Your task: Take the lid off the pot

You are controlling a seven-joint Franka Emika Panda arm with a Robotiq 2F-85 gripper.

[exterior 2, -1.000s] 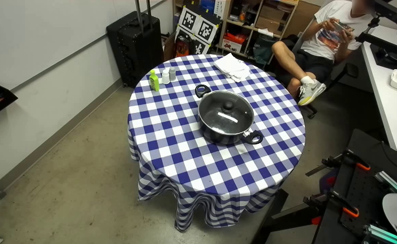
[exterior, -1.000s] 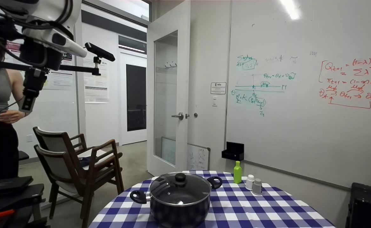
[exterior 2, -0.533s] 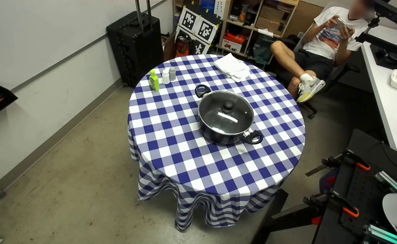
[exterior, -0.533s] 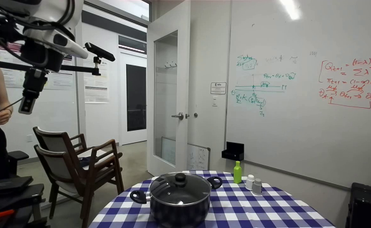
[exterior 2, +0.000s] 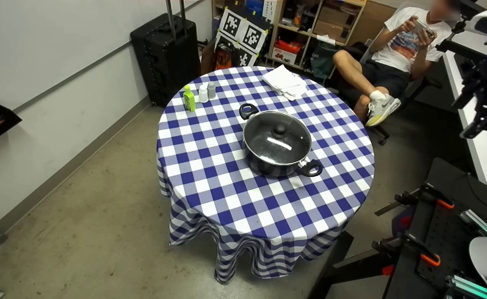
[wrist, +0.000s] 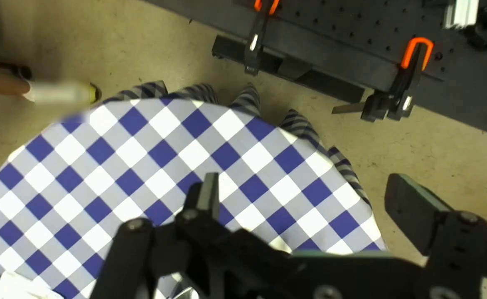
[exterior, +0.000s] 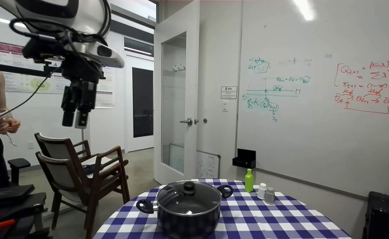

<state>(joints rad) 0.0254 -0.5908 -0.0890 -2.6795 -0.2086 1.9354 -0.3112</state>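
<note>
The pot (exterior: 188,226) is squat and black with two side handles. It stands on the checked tablecloth in both exterior views, also here (exterior 2: 264,168). The clear glass lid (exterior: 197,203) with its metal rim and dark knob lies flat on the pot, also in an exterior view (exterior 2: 262,143). My gripper (exterior: 74,122) hangs high above and away from the pot, at the right edge in an exterior view (exterior 2: 466,119). In the wrist view the gripper (wrist: 303,187) has its fingers wide apart with nothing between them. There, a sliver of shiny rim shows behind it; the rest is hidden.
A green bottle (exterior 2: 189,99), a white shaker (exterior 2: 203,94) and a grey shaker (exterior 2: 211,90) stand near the table (exterior 2: 227,195) edge. A white cloth (exterior 2: 285,82) lies at the back. Wooden chairs (exterior: 81,166) stand beside the table. One person sits, another stands nearby.
The arm has swung right in an exterior view and its wrist has turned, so both fingers show. The gripper has entered at an exterior view's right edge. Pot and lid have not moved.
</note>
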